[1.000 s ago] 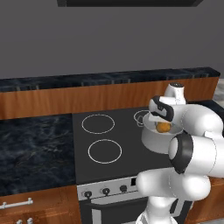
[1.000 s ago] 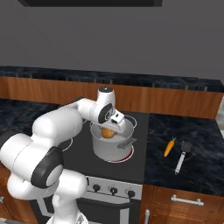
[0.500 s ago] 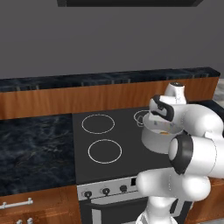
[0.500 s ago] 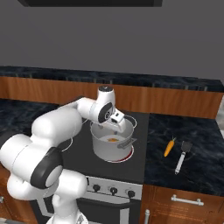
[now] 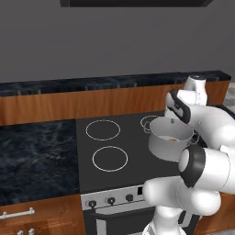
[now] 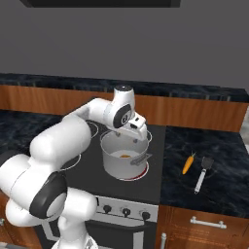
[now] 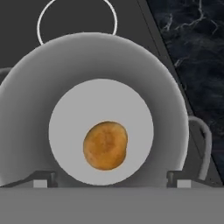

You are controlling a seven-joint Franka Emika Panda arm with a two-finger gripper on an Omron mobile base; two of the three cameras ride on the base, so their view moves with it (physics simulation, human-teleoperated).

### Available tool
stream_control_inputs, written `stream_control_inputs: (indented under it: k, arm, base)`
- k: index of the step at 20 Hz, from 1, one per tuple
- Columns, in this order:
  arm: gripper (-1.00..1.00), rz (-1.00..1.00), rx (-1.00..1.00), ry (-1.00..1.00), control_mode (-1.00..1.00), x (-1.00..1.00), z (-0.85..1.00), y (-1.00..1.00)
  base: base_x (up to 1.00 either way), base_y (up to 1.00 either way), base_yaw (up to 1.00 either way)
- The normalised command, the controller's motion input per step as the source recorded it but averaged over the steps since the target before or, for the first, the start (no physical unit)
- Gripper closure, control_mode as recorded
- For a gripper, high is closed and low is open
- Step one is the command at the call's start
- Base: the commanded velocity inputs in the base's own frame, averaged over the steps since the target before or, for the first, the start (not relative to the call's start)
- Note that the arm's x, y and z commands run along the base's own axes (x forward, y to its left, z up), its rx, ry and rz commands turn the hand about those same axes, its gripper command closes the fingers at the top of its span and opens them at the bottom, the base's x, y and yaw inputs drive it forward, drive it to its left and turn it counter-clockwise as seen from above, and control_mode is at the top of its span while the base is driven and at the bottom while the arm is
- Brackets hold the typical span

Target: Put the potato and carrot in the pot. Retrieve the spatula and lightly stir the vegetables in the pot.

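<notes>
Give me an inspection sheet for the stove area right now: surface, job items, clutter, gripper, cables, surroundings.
Surface: black stovetop with ring burners, dark marble counter on both sides.
Pot: pot stands on the front right burner, upright.
Potato: potato lies on the pot's pale floor, free of the fingers.
Carrot: carrot lies on the counter right of the stove, not yet in the pot.
Spatula: spatula lies beside the carrot, further right, untouched.
Clutter: nothing seen.
Gripper: gripper open, empty, hovering above the pot's mouth.
Cables: nothing seen.
Surroundings: wooden backsplash, grey wall, oven knobs below the stove.
</notes>
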Motion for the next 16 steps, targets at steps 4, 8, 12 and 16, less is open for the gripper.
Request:
stream_control_inputs:
  k: [4, 8, 12, 16]
  arm:
    - [-1.00, -0.09, 0.00, 0.00, -1.00, -0.23, 0.19, -1.00]
    - [-1.00, -0.15, 0.04, 0.00, -1.00, -0.21, 0.04, -1.00]
    - [-1.00, -0.14, 0.07, 0.00, -1.00, -0.14, 0.00, -1.00]
    - [-1.00, -0.07, 0.11, 0.00, -1.00, -0.18, -0.04, -1.00]
  base:
    - [0.00, 0.00, 0.00]
    - [0.00, 0.00, 0.00]
    - [0.00, 0.00, 0.00]
    - [0.00, 0.00, 0.00]
